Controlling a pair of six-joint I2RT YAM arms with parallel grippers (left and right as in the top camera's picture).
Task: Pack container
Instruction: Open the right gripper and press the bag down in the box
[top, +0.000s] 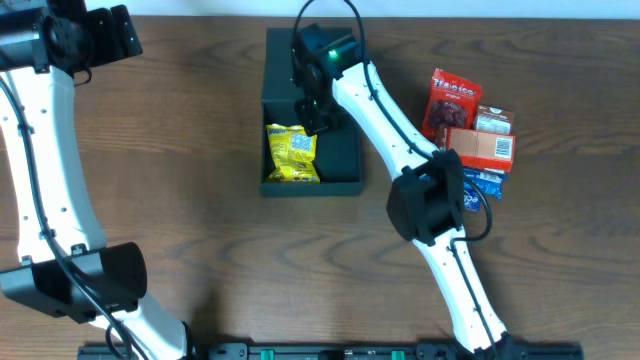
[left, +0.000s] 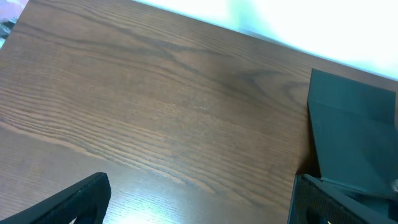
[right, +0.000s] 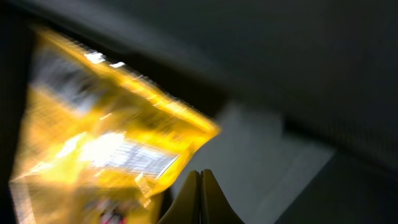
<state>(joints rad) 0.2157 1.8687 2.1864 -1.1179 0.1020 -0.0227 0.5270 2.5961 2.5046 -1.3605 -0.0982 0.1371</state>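
Note:
The dark green-black container (top: 278, 80) stands open at the table's middle, its flap lid toward the back. A yellow snack packet (top: 292, 154) lies inside on its left side, and shows blurred in the right wrist view (right: 93, 143). My right gripper (top: 316, 116) is inside the box beside the packet, fingers pressed together (right: 200, 186) with nothing seen between them. My left gripper (top: 105, 35) hovers at the far left back, open and empty (left: 199, 202), with the container's flap (left: 354, 130) at the right edge of its view.
To the right of the box lie a red snack packet (top: 452, 100), an orange-red carton (top: 482, 148), a small packet (top: 494, 120) and a blue packet (top: 484, 184). My right arm crosses just in front of them.

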